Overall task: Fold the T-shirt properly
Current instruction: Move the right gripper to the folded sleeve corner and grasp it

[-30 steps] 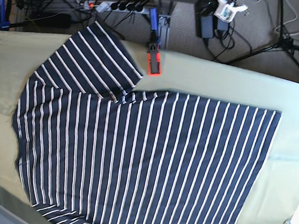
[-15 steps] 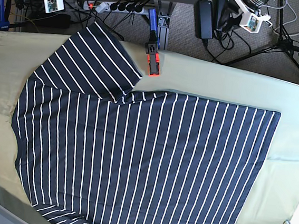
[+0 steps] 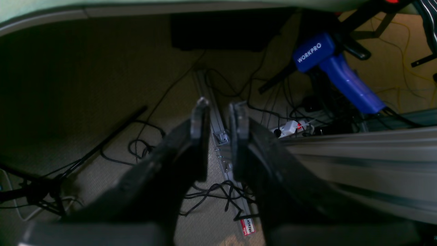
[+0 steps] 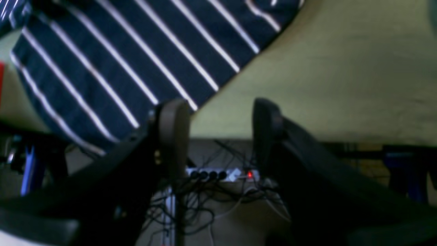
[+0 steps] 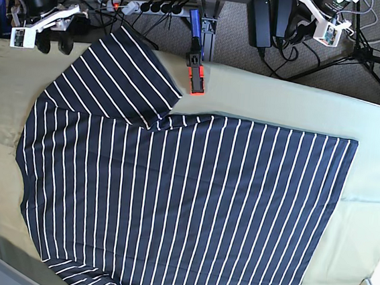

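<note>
Lying spread over the olive-green table cloth point(image 5: 369, 166), the T-shirt point(image 5: 184, 202) covers most of the surface, one short sleeve point(image 5: 119, 75) fanned out toward the far edge beside an orange-and-blue clamp point(image 5: 195, 72) and its lower hem lying toward the right side. The fabric appears thin, soft and light; it should drape and slide rather than hold shape, so a single-point lift would likely bunch it. Judged best holds are the sleeve's outer edge and the shoulder seam, pinched through both layers. The right gripper point(image 4: 220, 136) hangs just beyond the table's far edge near that sleeve, fingers point(image 4: 172, 130) spread with nothing between them. The left gripper point(image 3: 218, 119) is off the table over floor cables, fingers narrowly parted, holding nothing. No fold is yet evident.
</note>
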Robot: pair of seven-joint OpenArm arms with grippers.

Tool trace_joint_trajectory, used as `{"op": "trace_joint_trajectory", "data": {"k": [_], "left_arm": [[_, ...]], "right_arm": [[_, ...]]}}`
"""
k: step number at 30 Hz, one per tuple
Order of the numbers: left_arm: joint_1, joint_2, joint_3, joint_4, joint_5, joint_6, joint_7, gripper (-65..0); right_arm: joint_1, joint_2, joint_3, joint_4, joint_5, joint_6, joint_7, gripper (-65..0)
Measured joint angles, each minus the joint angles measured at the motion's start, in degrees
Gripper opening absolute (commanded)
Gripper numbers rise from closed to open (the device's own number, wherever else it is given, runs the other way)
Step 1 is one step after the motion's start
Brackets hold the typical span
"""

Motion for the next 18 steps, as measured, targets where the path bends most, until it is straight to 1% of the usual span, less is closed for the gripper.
{"op": "trace_joint_trajectory", "data": {"k": [4, 10, 18], "left_arm": [[0.2, 0.0, 0.0, 0.0, 0.0, 0.0, 0.1, -51.1], [1.0, 0.0, 0.0, 0.0, 0.0, 0.0, 0.5, -51.1], [1.3, 0.0, 0.0, 0.0, 0.0, 0.0, 0.7, -51.1]], "right_arm": [[2.7, -3.3, 0.0, -3.1, 0.1, 0.0, -0.1, -35.0], [7.4, -7.0, 0.0, -8.0, 0.1, 0.0, -0.1, -35.0], [9.2, -9.5, -0.1, -9.3, 1.9, 0.0, -0.1, -35.0]]}}
